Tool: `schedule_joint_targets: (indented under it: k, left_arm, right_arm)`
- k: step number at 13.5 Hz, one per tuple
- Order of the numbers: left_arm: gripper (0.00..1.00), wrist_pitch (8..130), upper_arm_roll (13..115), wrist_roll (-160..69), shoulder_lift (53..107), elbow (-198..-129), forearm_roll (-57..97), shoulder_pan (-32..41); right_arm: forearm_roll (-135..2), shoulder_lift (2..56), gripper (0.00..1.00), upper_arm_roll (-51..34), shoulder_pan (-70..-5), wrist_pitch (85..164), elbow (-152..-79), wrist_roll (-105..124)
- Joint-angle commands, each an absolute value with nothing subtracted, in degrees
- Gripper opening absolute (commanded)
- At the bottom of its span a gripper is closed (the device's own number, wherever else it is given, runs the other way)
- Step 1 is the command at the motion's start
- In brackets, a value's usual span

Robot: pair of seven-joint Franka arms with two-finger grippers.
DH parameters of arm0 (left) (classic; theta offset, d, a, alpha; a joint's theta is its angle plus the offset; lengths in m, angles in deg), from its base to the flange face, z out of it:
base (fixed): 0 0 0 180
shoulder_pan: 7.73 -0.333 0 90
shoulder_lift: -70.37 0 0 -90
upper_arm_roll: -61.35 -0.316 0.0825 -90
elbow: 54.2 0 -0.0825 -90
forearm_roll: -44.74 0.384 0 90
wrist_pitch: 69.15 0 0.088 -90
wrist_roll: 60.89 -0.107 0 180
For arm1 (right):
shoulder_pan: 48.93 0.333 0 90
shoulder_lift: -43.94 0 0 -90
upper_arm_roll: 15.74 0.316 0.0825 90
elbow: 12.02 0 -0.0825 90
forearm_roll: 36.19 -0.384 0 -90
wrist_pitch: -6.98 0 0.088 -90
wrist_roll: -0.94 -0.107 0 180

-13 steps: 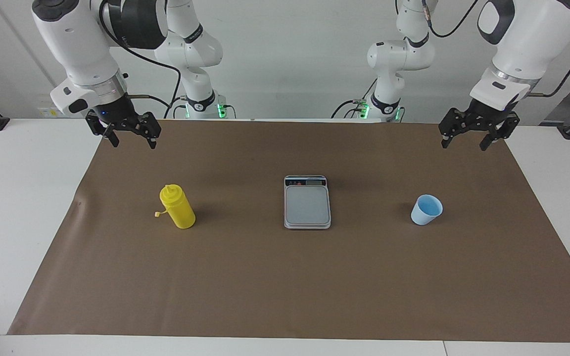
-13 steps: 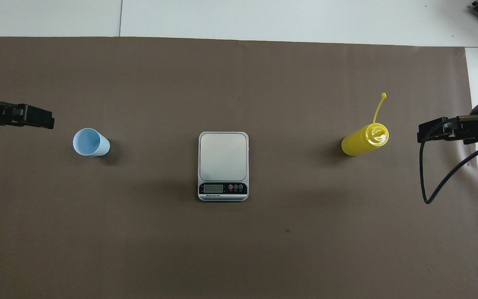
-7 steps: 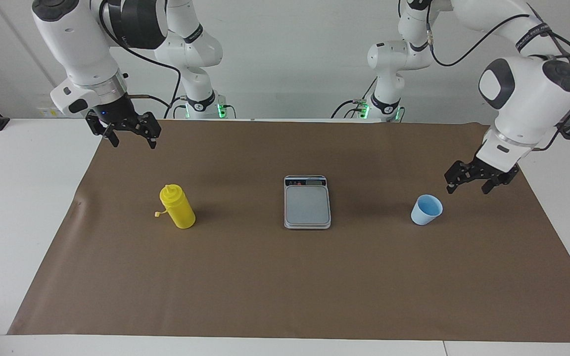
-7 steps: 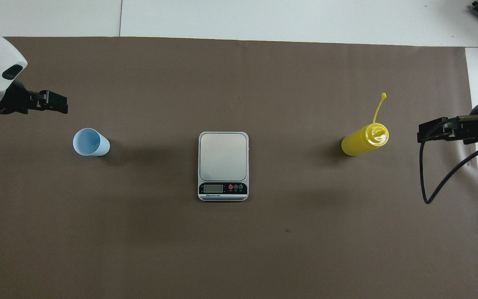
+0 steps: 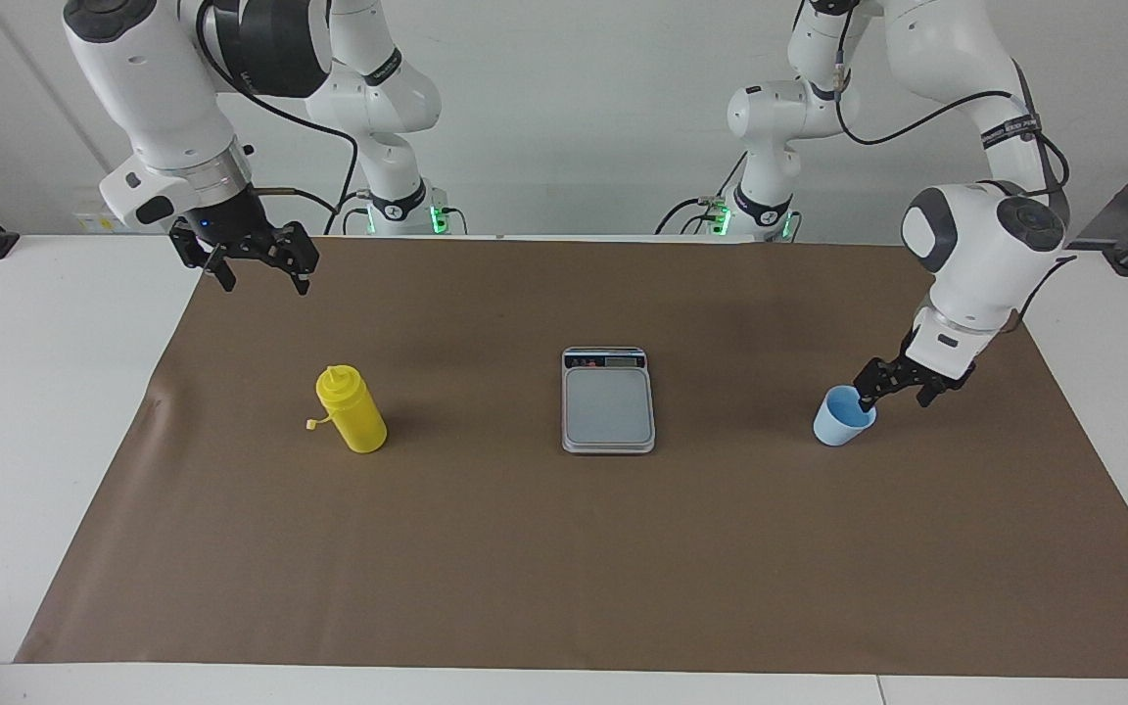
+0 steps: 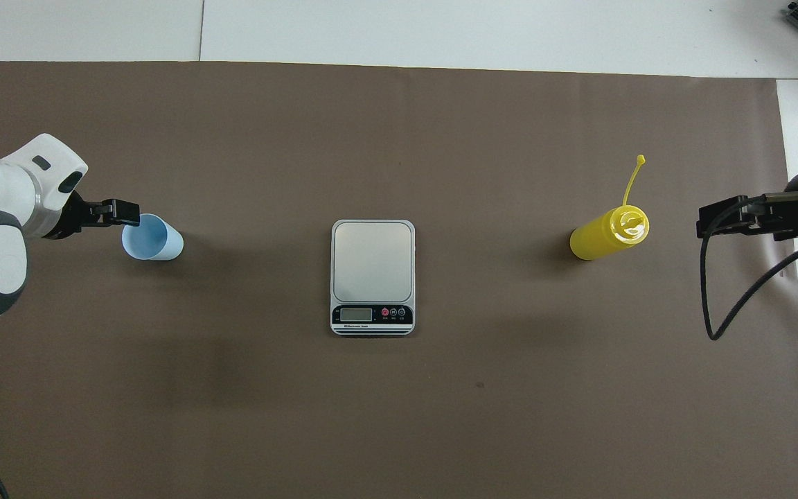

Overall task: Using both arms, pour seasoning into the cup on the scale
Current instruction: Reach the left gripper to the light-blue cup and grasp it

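Note:
The pale blue cup (image 5: 843,418) (image 6: 153,238) stands upright on the brown mat toward the left arm's end. My left gripper (image 5: 895,397) (image 6: 122,213) is open and low, close beside the cup; one fingertip overlaps the rim, and I cannot tell if it touches. The silver-grey scale (image 5: 608,401) (image 6: 373,267) lies bare in the mat's middle, display toward the robots. The yellow seasoning bottle (image 5: 352,411) (image 6: 607,234) stands toward the right arm's end, its tethered cap hanging off. My right gripper (image 5: 263,282) (image 6: 704,220) waits open, raised, apart from the bottle.
A brown mat (image 5: 564,558) covers most of the white table (image 5: 35,392). A black cable (image 6: 738,312) loops down from the right arm's wrist over the mat's edge. Wide bare mat separates cup, scale and bottle.
The left arm has come down and in from high over the mat's corner, bringing its open gripper to the cup's rim. The right arm, cup, scale and bottle have not moved.

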State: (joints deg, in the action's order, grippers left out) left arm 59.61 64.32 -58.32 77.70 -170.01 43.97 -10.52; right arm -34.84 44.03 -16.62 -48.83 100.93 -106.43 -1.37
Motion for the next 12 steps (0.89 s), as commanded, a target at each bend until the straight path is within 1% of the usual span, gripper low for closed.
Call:
schedule_joint_targets:
  k: [1, 3, 6, 7, 8, 9, 10, 12]
  left_arm:
    - [1.0, 64.5, 64.8, -56.4, 75.2, -176.0, 43.4, -11.1]
    - [1.0, 68.1, 64.7, -56.2, 78.8, -175.9, 43.4, -10.5]
    - [0.99, 68.9, 64.7, -56.4, 80.1, -175.5, 43.4, -10.5]
    - [0.7, 68.8, 64.7, -56.4, 80.3, -175.5, 43.4, -10.4]
    - [0.39, 68.8, 64.7, -56.4, 80.3, -175.5, 43.4, -10.3]
    - [0.05, 68.4, 64.7, -56.8, 80.3, -175.5, 43.5, -10.3]
    - [0.0, 68.4, 64.7, -57.5, 80.3, -175.5, 43.5, -10.4]
    - [0.0, 67.4, 64.7, -57.9, 80.3, -175.0, 43.6, -10.5]
  right_arm:
    - [-34.9, 45.3, 1.0, -16.4, -49.4, 100.6, -107.6, -0.2]
    - [-34.9, 45.3, 1.0, -16.4, -49.4, 100.6, -107.6, -0.3]
    - [-34.9, 45.3, 1.0, -16.4, -49.4, 100.6, -107.6, -0.3]
    - [-34.9, 45.3, 1.0, -16.4, -49.4, 100.6, -107.6, -0.2]
    - [-34.9, 45.2, 1.0, -16.4, -49.4, 100.6, -107.6, -0.2]
    - [-34.9, 45.3, 1.0, -16.4, -49.4, 100.6, -107.6, -0.3]
    - [-34.9, 45.3, 1.0, -16.4, -49.4, 100.6, -107.6, -0.2]
    - [-34.9, 45.3, 1.0, -16.4, -49.4, 100.6, -107.6, -0.3]
